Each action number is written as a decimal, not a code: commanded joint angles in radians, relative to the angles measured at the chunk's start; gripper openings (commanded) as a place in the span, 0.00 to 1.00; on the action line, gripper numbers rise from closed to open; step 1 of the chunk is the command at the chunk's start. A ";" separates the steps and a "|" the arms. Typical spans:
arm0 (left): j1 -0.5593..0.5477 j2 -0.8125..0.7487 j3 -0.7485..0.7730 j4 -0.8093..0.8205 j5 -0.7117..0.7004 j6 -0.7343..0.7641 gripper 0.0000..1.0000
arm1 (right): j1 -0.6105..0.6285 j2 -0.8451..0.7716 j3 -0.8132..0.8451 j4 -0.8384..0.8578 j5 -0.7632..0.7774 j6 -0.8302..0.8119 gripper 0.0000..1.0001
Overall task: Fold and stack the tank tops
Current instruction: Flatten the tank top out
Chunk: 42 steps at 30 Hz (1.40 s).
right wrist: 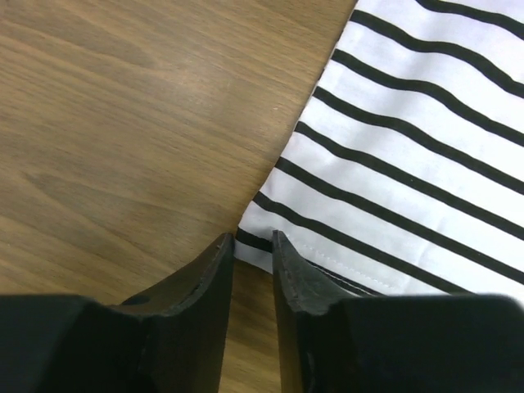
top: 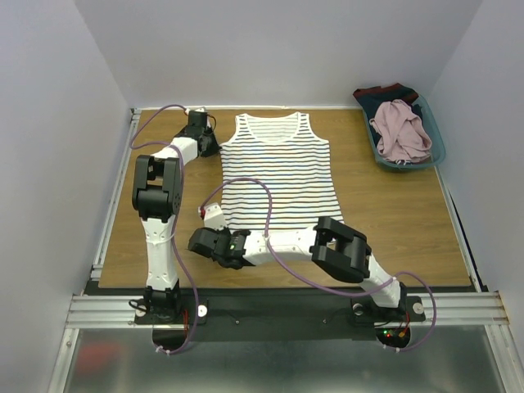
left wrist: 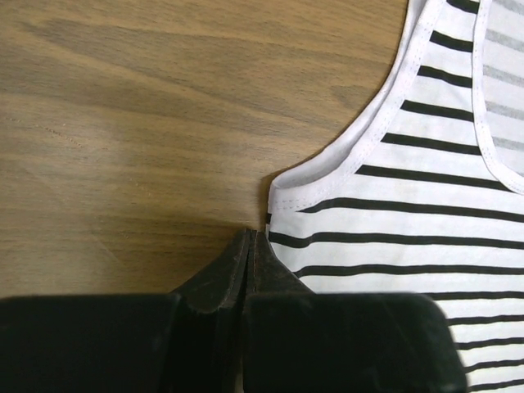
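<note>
The white tank top with thin black stripes (top: 278, 172) lies spread flat on the wooden table, neck toward the far side. My left gripper (top: 218, 149) is shut at its left side edge just under the armhole (left wrist: 282, 184), with the right finger (left wrist: 274, 274) lying over the cloth. My right gripper (top: 219, 237) is at the hem's lower-left corner (right wrist: 258, 237). Its jaws stand a little apart, with that corner between the fingertips. The pink-mauve tank top (top: 399, 131) lies bunched in a teal basket at the far right.
The teal basket (top: 372, 146) stands at the table's far right corner with dark navy-and-red clothing (top: 381, 92) at its back. Bare wood (top: 393, 221) lies right of the striped top. White walls close in the table on three sides.
</note>
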 commanded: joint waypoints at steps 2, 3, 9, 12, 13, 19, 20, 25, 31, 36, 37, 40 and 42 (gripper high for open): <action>0.004 -0.039 -0.019 -0.003 -0.010 -0.006 0.00 | 0.002 0.001 0.007 -0.011 0.039 0.010 0.18; 0.004 -0.043 -0.029 0.001 -0.009 -0.009 0.00 | 0.002 -0.007 -0.009 -0.011 0.038 0.011 0.14; 0.004 -0.104 -0.109 0.027 -0.027 -0.053 0.00 | 0.022 -0.128 -0.145 0.009 -0.007 0.005 0.00; 0.004 -0.155 -0.154 0.043 -0.041 -0.081 0.00 | 0.045 -0.221 -0.256 0.046 -0.041 -0.004 0.00; 0.004 -0.186 -0.192 0.053 -0.046 -0.103 0.00 | 0.051 -0.244 -0.320 0.067 -0.067 0.002 0.00; -0.005 -0.281 -0.315 0.098 -0.075 -0.152 0.00 | 0.082 -0.404 -0.500 0.151 -0.185 0.040 0.00; -0.005 -0.290 -0.327 0.101 -0.076 -0.156 0.00 | 0.091 -0.419 -0.538 0.159 -0.189 0.048 0.00; -0.008 -0.341 -0.399 0.129 -0.070 -0.164 0.00 | 0.093 -0.473 -0.581 0.184 -0.214 0.068 0.00; -0.010 -0.397 -0.471 0.139 -0.052 -0.167 0.29 | 0.091 -0.475 -0.570 0.184 -0.220 0.083 0.13; -0.010 -0.479 -0.583 0.188 -0.037 -0.190 0.52 | 0.091 -0.513 -0.578 0.181 -0.217 0.090 0.25; -0.011 -0.491 -0.595 0.198 -0.030 -0.199 0.53 | 0.093 -0.518 -0.578 0.181 -0.217 0.090 0.27; -0.019 -0.496 -0.625 0.213 -0.023 -0.204 0.53 | 0.094 -0.533 -0.573 0.179 -0.219 0.091 0.28; -0.025 -0.485 -0.629 0.225 -0.020 -0.206 0.53 | 0.094 -0.541 -0.564 0.172 -0.211 0.093 0.29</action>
